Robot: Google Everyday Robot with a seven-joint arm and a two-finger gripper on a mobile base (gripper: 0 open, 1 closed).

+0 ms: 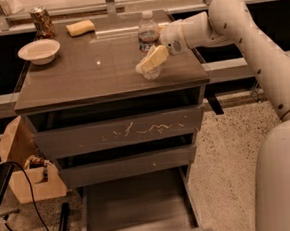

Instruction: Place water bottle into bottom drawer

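Observation:
The water bottle (148, 33), clear with a white cap and a dark label band, stands upright on the cabinet top (91, 71) near its right edge. My gripper (148, 57) reaches in from the right and is open around the bottle's lower half. Its yellowish near finger (153, 59) lies in front of the bottle; the far finger is hidden behind it. The bottom drawer (137, 203) is pulled out below, and its grey interior is bare.
A white bowl (39, 49), a brownish can (41, 21) and a yellow sponge (80, 27) sit on the cabinet top at the back left. The scratched upper drawer (121, 132) and middle drawer (126, 166) are slightly open. A cardboard box (21, 162) and a cable lie on the floor at the left.

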